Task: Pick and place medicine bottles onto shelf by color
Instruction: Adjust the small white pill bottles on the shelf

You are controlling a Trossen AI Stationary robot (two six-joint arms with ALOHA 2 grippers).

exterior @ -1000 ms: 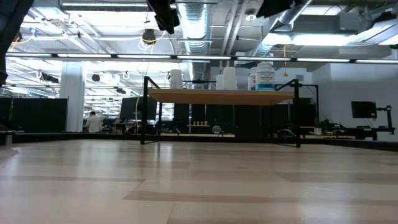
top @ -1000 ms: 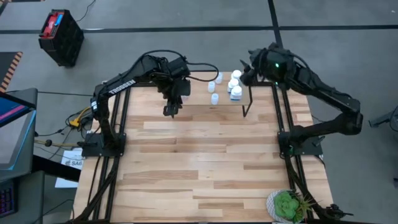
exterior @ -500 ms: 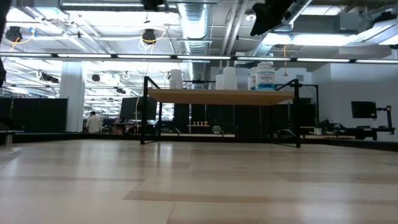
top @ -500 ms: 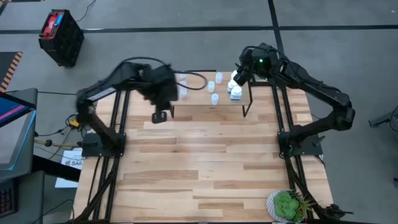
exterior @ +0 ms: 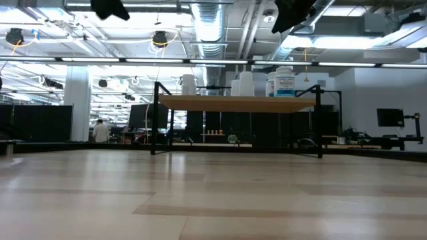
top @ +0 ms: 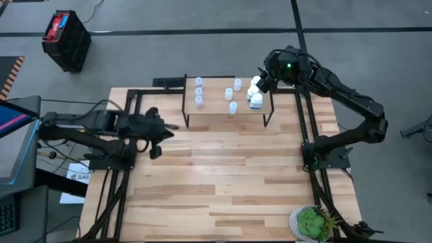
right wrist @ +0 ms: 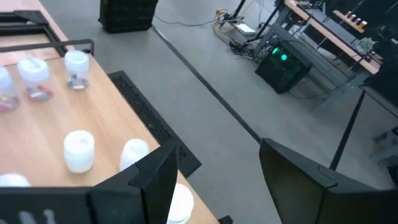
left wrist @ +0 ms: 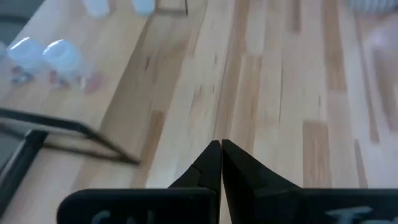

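1. The low view is cutting off both arms at its upper edge, and the pale-blue bottles [exterior: 189, 85] on the shelf [exterior: 237, 103] are showing there only as faint shapes.
2. The white bottles [top: 256, 94] are standing bunched at the shelf's right end, partly hidden under the right gripper [top: 260, 82], so counting them is not possible.
3. The right gripper's fingers [right wrist: 155, 177] are standing apart, holding nothing, over those white bottles.
4. The left gripper [top: 156, 140] is hanging over the bench [top: 223, 175], left of the shelf, fingers pressed together and empty.
5. Since a second ago, the left arm is swinging away from the shelf and closing; three pale-blue bottles are now showing at the shelf's left end.
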